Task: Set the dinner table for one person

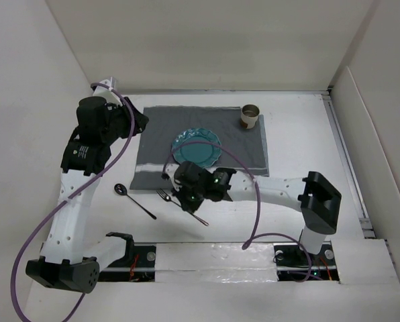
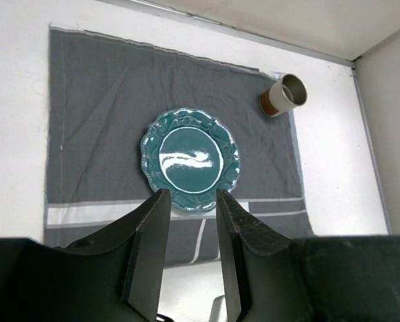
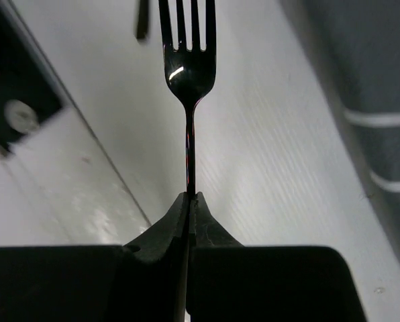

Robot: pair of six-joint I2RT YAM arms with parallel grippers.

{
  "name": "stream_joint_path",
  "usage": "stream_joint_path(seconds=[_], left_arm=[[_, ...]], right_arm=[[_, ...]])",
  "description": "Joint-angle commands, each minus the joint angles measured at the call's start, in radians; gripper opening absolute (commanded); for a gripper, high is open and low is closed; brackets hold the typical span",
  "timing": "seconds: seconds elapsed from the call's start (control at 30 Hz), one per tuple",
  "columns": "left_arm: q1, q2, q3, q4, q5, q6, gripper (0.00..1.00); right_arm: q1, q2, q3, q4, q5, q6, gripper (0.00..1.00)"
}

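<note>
The white dinner table (image 1: 297,131) carries a dark grey striped cloth (image 1: 243,144). A teal scalloped plate (image 1: 196,147) sits on the cloth, and a small tan cup (image 1: 250,115) stands at its far right corner. A dark fork (image 1: 200,219) is near the cloth's front edge. My right gripper (image 1: 184,200) is shut on the fork's handle. In the right wrist view the fork (image 3: 190,74) runs straight out from the right gripper (image 3: 190,196). My left gripper (image 1: 142,121) hovers over the cloth's left edge. In its wrist view the left gripper (image 2: 192,194) is open and empty, with the plate (image 2: 190,157) in view.
A dark spoon (image 1: 134,201) lies on the bare table left of the fork, and its handle tip (image 3: 141,20) shows in the right wrist view. The cup (image 2: 285,95) stands at the cloth's (image 2: 99,100) corner. White walls close in the back and sides.
</note>
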Motion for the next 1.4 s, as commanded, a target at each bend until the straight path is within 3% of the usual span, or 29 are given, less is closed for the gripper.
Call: stream_joint_path(seconds=[0.0,0.2,0.37,0.5,0.73,1.23,1.37], left_arm=[[-0.004,-0.016,0.013,0.063,0.024,-0.076,0.3],[-0.004,-0.011,0.019,0.127,0.099,-0.214,0.29],[-0.038,-0.004,-0.024,0.126,0.07,-0.252,0.26],[-0.038,0.024,-0.029,0.139,0.11,-0.265,0.25],[-0.038,0.041,-0.01,0.122,0.104,-0.228,0.26],[-0.038,0.039,-0.026,0.11,0.082,-0.188,0.26],[-0.038,0.041,-0.004,0.11,0.075,-0.191,0.26]], right_arm=[[-0.064,-0.043,0.12,0.066,-0.062,0.059,0.0],[-0.128,0.237,0.471,0.034,0.161,0.251,0.0],[-0.191,0.507,0.83,-0.018,0.205,0.45,0.0],[-0.203,0.644,1.021,-0.067,0.289,0.554,0.0],[-0.236,0.739,1.072,-0.006,0.327,0.665,0.0],[-0.288,0.851,1.135,-0.006,0.329,0.65,0.0],[-0.297,0.821,1.135,0.016,0.269,0.616,0.36]])
